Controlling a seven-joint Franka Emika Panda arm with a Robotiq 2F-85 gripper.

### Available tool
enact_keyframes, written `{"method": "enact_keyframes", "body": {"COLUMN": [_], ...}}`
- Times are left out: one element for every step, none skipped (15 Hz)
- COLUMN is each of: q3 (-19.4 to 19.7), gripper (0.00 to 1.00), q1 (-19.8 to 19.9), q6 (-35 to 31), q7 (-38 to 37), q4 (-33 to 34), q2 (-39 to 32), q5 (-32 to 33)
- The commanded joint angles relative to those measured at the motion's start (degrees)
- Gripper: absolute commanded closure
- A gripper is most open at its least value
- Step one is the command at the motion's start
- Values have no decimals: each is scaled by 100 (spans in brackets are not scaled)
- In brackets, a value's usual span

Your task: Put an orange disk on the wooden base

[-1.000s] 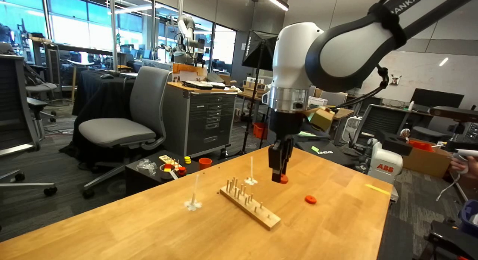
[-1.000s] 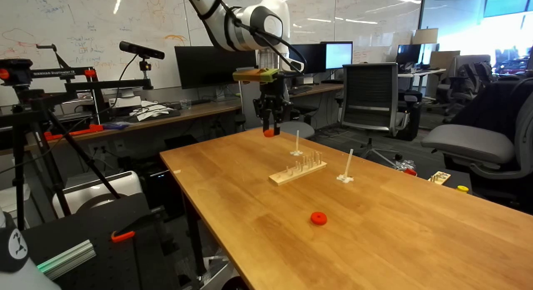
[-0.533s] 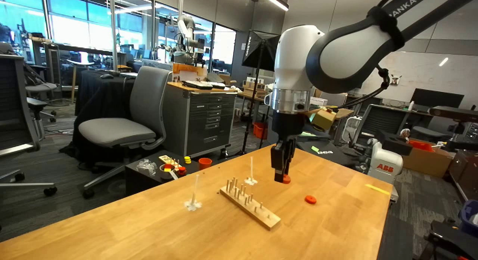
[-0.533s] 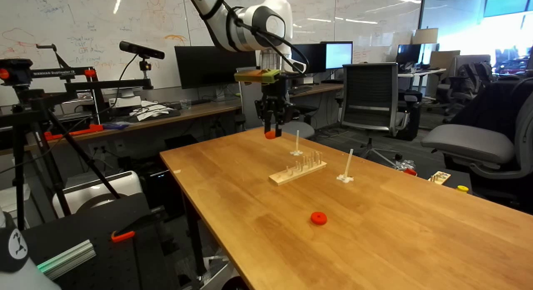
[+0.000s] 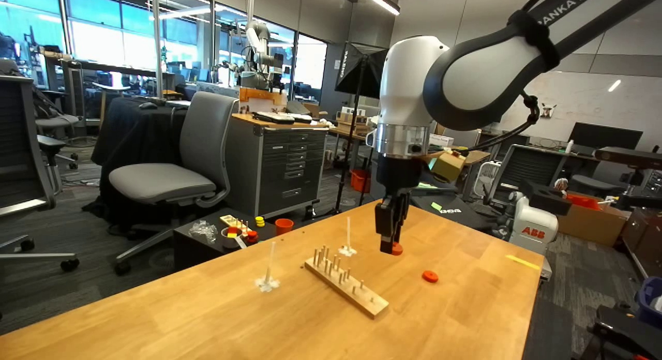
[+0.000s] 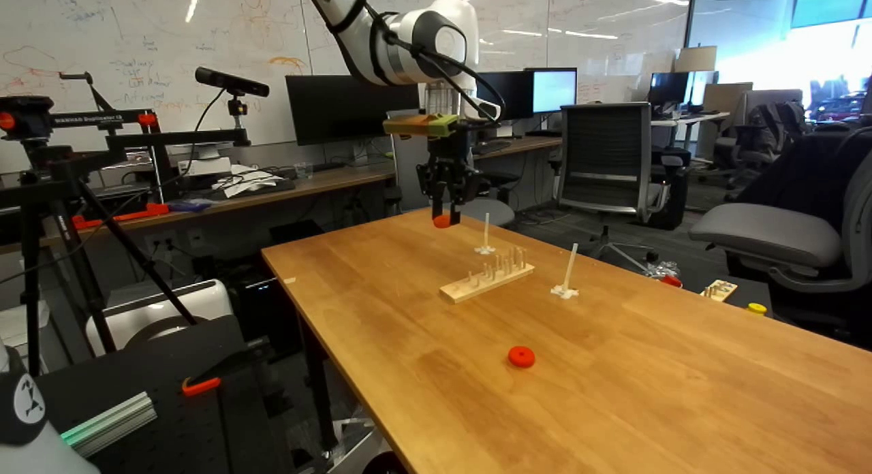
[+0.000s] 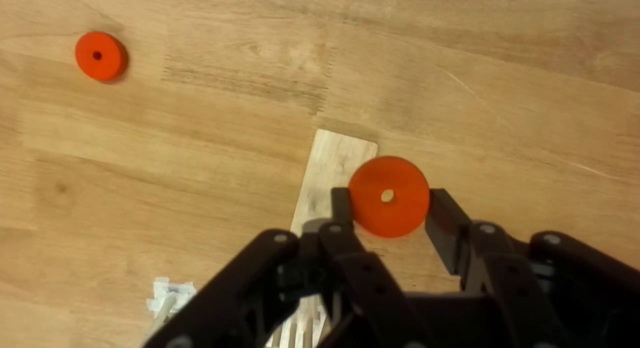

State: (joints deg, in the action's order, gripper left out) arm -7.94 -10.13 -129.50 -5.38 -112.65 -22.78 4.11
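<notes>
- Light-brown wood makes up the counter, which fills the foreground in an exterior view.
- The pincer points down above it, jaws parted only as wide as the thing between them: it has hold of an orange disk by two opposite edges.
- That disk is up off the counter, the face with the hole turned toward the wrist camera.
- The wooden base, long and narrow, lies on the counter, running from near right to far left, its taller pegs toward the far end. In the wrist view the gripped disk overlaps one edge of its near end.
- A loose disk, also orange, lies on the counter to the right of the base, apart from it.
- Two thin whitish posts stand on pale patches: the left post to the left of the base, the far post on its far side.
- Past the counter's left edge, a low black stand carries a small pegged board and an orange cup.
- Farther back are a grey chair and, to its right, a drawer cabinet.
</notes>
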Motion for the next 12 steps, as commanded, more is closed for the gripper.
{"method": "enact_keyframes", "body": {"q3": [-6, -11, -14, -10, -8, -17, -23, -19, -13, -3, 15, 35], "gripper": [82, 82, 82, 82, 82, 82, 82, 82, 82, 82, 82, 82], "q1": [-40, -33, -22, -19, -10, 1, 11, 3, -1, -10, -25, -38], "q6": [55, 83, 140, 207, 224, 308, 349, 406, 487, 546, 593, 633], "q7": [18, 34, 24, 17, 5, 32, 38, 9, -4, -27, -61, -100], "q4": [90, 156, 264, 360, 492, 611, 724, 837, 969, 1067, 1163, 1251], "q2": [75, 63, 40, 20, -15, -40, -54, -78, -124, -159, -219, -275], "q5": [-107, -124, -160, -169, -205, -245, -302, -337, -360, -372, -366, -338]}}
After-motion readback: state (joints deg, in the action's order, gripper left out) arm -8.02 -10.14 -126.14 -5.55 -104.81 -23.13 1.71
